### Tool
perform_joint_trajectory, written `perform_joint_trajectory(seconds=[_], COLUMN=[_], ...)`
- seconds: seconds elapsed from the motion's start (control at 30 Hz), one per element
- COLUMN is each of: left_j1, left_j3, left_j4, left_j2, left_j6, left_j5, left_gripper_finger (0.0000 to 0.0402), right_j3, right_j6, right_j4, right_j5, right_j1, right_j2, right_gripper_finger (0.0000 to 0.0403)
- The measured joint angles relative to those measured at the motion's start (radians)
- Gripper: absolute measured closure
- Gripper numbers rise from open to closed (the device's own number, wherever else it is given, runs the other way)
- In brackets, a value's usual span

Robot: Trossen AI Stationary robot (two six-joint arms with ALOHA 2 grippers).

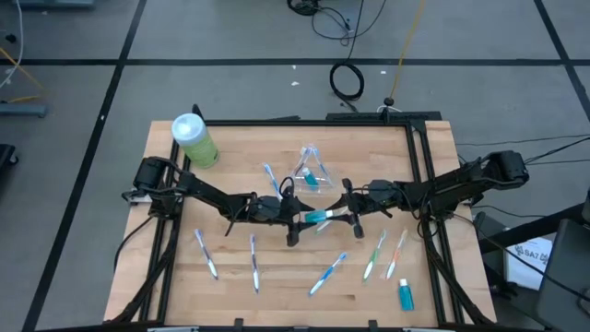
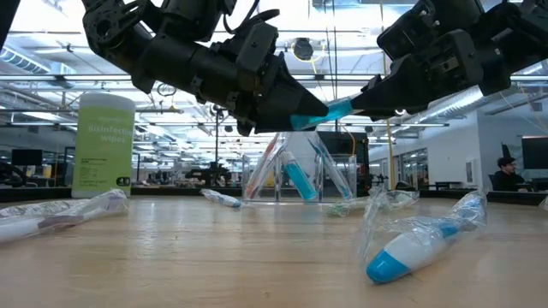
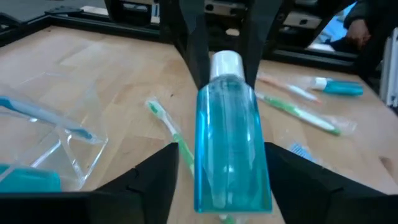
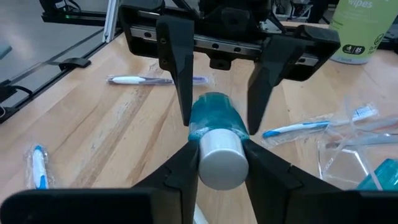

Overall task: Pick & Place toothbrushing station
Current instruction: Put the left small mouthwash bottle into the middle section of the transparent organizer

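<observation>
A teal white-capped tube (image 1: pixel 318 218) hangs in the air between my two grippers, above the table's middle. My right gripper (image 1: pixel 343 214) is shut on its cap. My left gripper (image 1: pixel 300 221) is open. Its fingers (image 3: pixel 155 180) stand on either side of the tube's flat crimped end (image 3: pixel 233 199), and a narrow gap shows beside one finger. The clear plastic cup (image 1: pixel 312 171) stands upright just beyond them, with a second teal tube and toothbrushes in it. Wrapped toothbrushes (image 1: pixel 254 263) lie flat along the near half of the table. My right gripper pinches the tube's white cap (image 4: pixel 221 158) between its two fingers (image 4: pixel 180 171). The fingers come level from the table's right and lie along the tube. The tube (image 2: pixel 321 113) is lifted clear of the table, roughly level, with its crimped end toward my left gripper.
The green white-lidded canister (image 1: pixel 194 140) stands at the far left corner. Another teal tube (image 1: pixel 406 295) lies near the front right corner, next to green and orange toothbrushes (image 1: pixel 375 255). A wrapped blue-and-white brush (image 2: pixel 419 244) lies close to the low camera. A person (image 2: pixel 505 171) sits far behind the table.
</observation>
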State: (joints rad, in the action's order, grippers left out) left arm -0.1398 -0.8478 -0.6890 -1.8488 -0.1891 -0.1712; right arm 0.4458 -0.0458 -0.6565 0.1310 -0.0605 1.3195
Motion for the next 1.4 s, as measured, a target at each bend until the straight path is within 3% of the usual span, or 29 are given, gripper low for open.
perform_joint_trajectory(seconds=[0.27,0.67,0.77,1.0,1.17,1.4], left_j1=[0.001,0.006,0.006,0.001,0.001,0.001], left_j3=[0.000,0.001,0.001,0.001,0.001,0.003], left_j4=[0.090,0.728,0.837,0.951,0.958,0.961], left_j2=[0.059,0.465,0.572,0.742,0.757,0.728], left_j6=[0.036,0.053,-0.015,-0.011,0.033,0.056], left_j5=[-0.016,-0.019,-0.068,-0.201,-0.223,-0.223], left_gripper_finger=[0.0116,0.0150,0.0155,0.0156,0.0156,0.0156], right_j3=[0.000,0.025,0.094,0.437,0.633,0.738], right_j6=[0.036,0.025,-0.013,-0.102,-0.098,-0.127], right_j4=[0.026,0.121,0.233,0.770,0.988,1.175], right_j5=[0.004,-0.056,-0.069,-0.195,-0.213,-0.208], right_j1=[-0.001,0.000,0.001,0.037,0.103,0.183], right_j2=[-0.008,-0.065,-0.067,-0.050,-0.013,0.107], right_gripper_finger=[0.0302,0.0303,0.0299,0.0301,0.0298,0.0299])
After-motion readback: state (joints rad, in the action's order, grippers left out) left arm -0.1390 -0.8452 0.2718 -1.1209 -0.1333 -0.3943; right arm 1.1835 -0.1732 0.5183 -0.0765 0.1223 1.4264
